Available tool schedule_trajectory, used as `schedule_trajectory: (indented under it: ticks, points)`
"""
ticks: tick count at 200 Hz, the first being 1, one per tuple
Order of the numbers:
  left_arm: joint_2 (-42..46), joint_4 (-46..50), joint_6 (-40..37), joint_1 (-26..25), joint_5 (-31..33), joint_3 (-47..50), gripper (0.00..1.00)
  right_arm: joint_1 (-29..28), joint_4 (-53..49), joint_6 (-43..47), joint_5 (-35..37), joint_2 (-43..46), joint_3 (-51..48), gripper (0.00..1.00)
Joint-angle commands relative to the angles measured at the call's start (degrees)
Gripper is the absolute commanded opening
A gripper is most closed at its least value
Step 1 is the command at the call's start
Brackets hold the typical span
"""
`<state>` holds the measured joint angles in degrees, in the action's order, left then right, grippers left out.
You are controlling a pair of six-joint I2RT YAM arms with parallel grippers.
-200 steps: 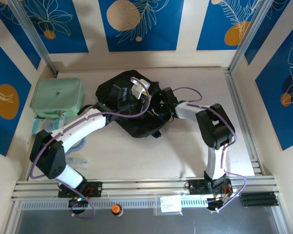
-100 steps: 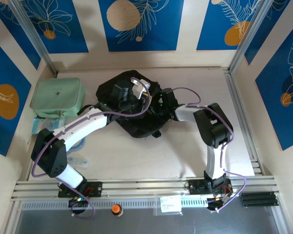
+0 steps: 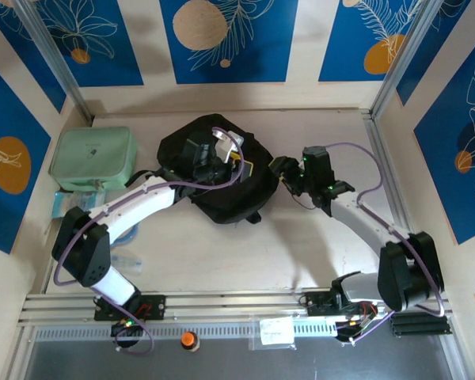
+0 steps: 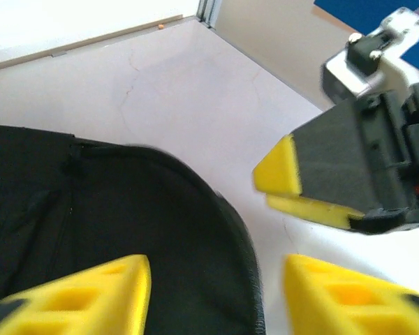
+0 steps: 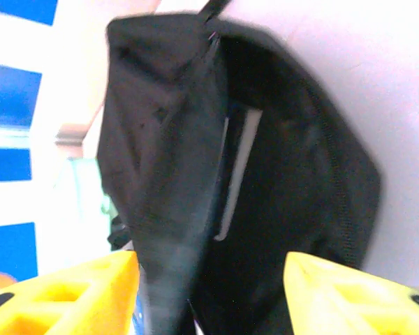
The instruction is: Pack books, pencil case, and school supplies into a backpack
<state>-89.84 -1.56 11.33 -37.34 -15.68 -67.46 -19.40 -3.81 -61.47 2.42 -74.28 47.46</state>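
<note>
The black backpack (image 3: 222, 190) lies at the middle of the table, its opening facing right. My left gripper (image 3: 231, 168) hovers over its top right part, open, with the bag's curved rim (image 4: 244, 272) under the gap and nothing gripped (image 4: 216, 296). Just right of the bag, my right gripper (image 3: 279, 169) also stands open and faces the opening (image 5: 209, 296). In the left wrist view its yellow tips (image 4: 274, 187) sit close ahead. A pale strip (image 5: 237, 167) shows inside the backpack (image 5: 293, 174). The books are hidden. The mint-green soft case (image 3: 93, 154) rests at far left.
Small blue and clear-wrapped items (image 3: 73, 200) lie in front of the green case along the left wall. More clear packaging (image 3: 125, 260) sits by the left arm's base. Bare tabletop (image 3: 245, 253) stretches in front of the bag, and to its right behind the right arm.
The right arm has swung out to the right, drawing its gripper back out of the backpack's opening and opening it. The left gripper has opened over the bag.
</note>
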Motion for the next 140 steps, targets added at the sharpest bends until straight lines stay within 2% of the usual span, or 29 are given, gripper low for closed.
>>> schedule_trajectory:
  ticks: [1, 25, 67, 84, 106, 140]
  points:
    - [1.5, -1.3, 3.2, 1.4, 0.5, 3.1, 0.68, 0.9, -11.7, 5.4, 8.0, 3.0, 1.1, 0.6]
    - [5.0, 0.4, 7.0, 3.9, 5.4, 6.6, 0.77, 1.2, -13.2, 8.0, 8.7, 4.7, 1.7, 0.65]
    - [9.9, 6.0, 20.4, 11.9, 15.7, 15.2, 0.78, 0.5, -13.8, 8.5, 7.7, 4.3, 1.1, 0.67]
    - [10.4, 7.3, 26.7, 15.7, 16.8, 18.5, 0.71, 0.2, -13.9, 8.0, 7.3, 3.8, 0.9, 0.67]
    - [9.1, 5.3, 33.8, 20.4, 14.0, 21.8, 0.57, -0.3, -13.9, 7.3, 6.8, 2.9, 1.0, 0.67]
    - [3.1, 3.3, 36.9, 24.1, 11.7, 19.6, 0.46, -0.9, -13.2, 5.9, 5.6, 1.8, 0.4, 0.67]
